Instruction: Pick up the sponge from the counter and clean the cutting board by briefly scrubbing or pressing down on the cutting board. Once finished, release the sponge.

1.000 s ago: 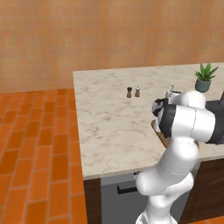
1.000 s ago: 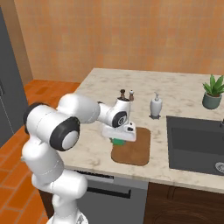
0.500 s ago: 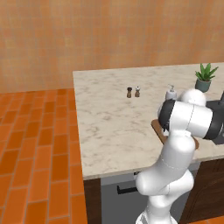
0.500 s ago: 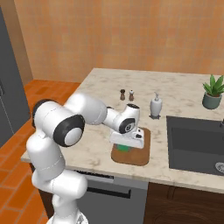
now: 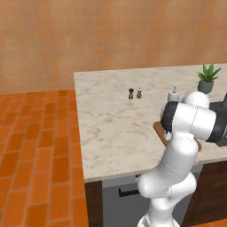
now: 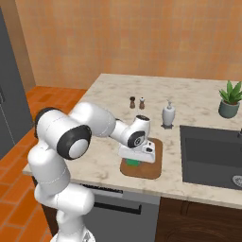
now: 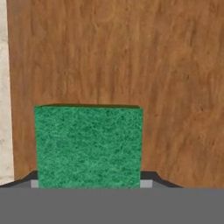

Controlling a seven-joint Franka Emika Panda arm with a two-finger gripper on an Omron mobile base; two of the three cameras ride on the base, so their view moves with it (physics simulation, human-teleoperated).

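The jaws are closed on the sponge (image 7: 89,146), whose green face sits between the fingertips in the hand view, low down against the wood. In the right base view the gripper (image 6: 134,159) points down at the board (image 6: 152,166), and a sliver of the sponge (image 6: 133,163) shows green under the white hand, pressed on or just above the board's left half; whether it truly touches I cannot tell.

The board lies flat on the counter (image 6: 189,94), near the front edge, with its right side just beside the dark sink (image 6: 208,156). In the hand view the board (image 7: 131,57) takes up nearly everything behind the sponge, and a thin strip of the counter (image 7: 3,87) runs down the left edge. In the left base view the arm's elbow covers most of the board (image 5: 158,130); a brown corner of it peeks out to the left of the arm.

Behind the board stands a soap bottle (image 6: 168,115), and further left the two small shakers (image 6: 136,102), side by side. A potted plant (image 6: 230,99) sits at the far right of the counter, behind the sink. The orange tiled floor (image 5: 31,146) lies left of the counter.
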